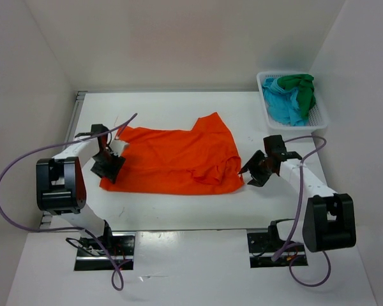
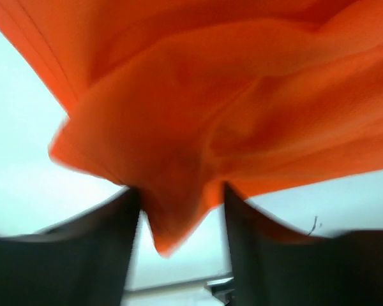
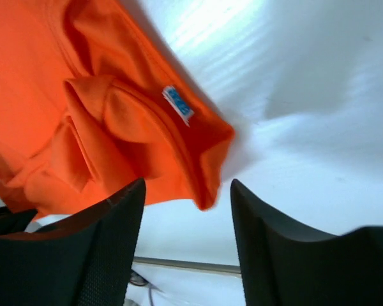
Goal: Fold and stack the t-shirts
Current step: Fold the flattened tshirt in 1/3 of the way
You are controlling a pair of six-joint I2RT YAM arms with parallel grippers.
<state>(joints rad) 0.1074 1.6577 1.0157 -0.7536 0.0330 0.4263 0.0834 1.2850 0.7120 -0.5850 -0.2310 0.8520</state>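
Note:
The bright orange t-shirt [image 1: 179,159] lies loosely spread and wrinkled on the white table, one sleeve pointing to the back. My left gripper [image 1: 108,167] is at its left edge. In the left wrist view [image 2: 180,191] the jaws stand apart with a corner of orange cloth [image 2: 210,95] between them. My right gripper [image 1: 254,171] is at the shirt's right edge. It is open [image 3: 188,185], with a folded orange corner [image 3: 83,95] bearing a blue label [image 3: 178,103] just ahead of the jaws. The dark green shirt [image 1: 301,84] and the turquoise shirt [image 1: 286,105] lie crumpled in the basket.
The white mesh basket [image 1: 320,118] stands at the back right corner of the table [image 1: 179,108]. White walls close in the left, back and right sides. The table's front edge [image 1: 179,229] runs just before the arm bases.

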